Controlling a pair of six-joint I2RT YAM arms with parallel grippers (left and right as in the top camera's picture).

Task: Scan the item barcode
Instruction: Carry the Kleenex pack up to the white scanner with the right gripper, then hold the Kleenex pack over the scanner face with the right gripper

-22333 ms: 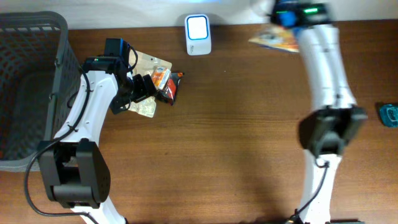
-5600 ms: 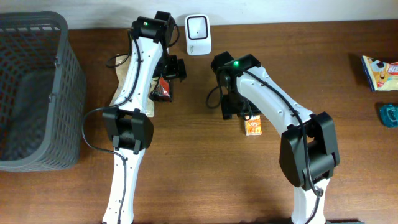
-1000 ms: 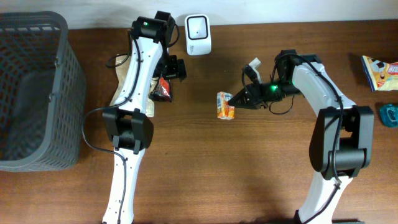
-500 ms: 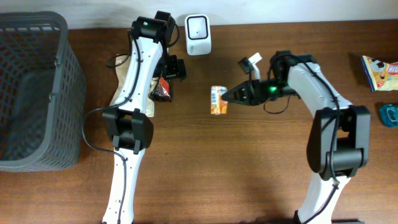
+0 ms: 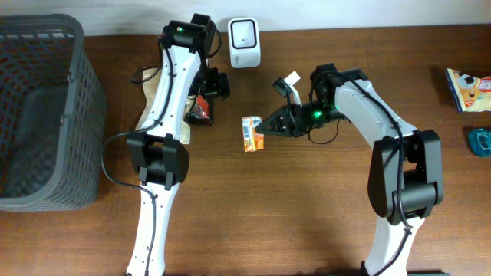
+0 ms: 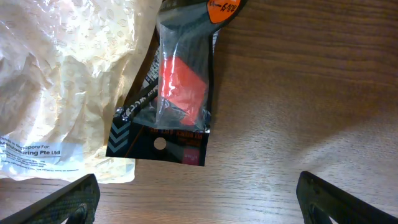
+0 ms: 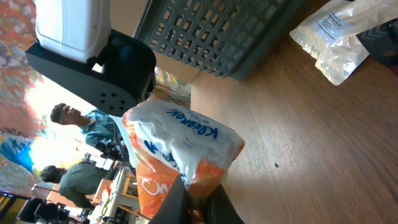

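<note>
The right hand (image 5: 261, 126) is clamping its fingers tightly together on the edge of an orange-and-white packet (image 5: 251, 133), and the packet is sticking out just past the fingertips, over the counter (image 5: 307, 207). In the right wrist view the two fingers (image 7: 214, 208) are pinching the packet (image 7: 180, 152) at its lower orange end, while its white face with blue lettering is bulging out above them. The white scanner (image 5: 244, 33) is standing near the far edge of the counter, beyond this hand and apart from it, so the packet is not touching it. Further out past the packet, the wrist view is showing the grey basket (image 7: 211, 31) and a clear bag (image 7: 336, 43) lying on the wood.

The left hand (image 5: 215, 84) is hanging with its fingers spread wide and gripping nothing. Its wrist view is showing both fingers (image 6: 65, 202) well apart at the lower corners, with bare wood between them. Just ahead of the fingertips a dark packet (image 6: 180, 93) with a red item inside is lying flat, partly overlapping a crinkled clear bag (image 6: 62, 81) beside it. From overhead, the scanner is standing just beside this hand.

Well behind the right arm, a snack packet (image 5: 466, 86) and a small teal object (image 5: 481, 141) are lying at the counter's edge.
</note>
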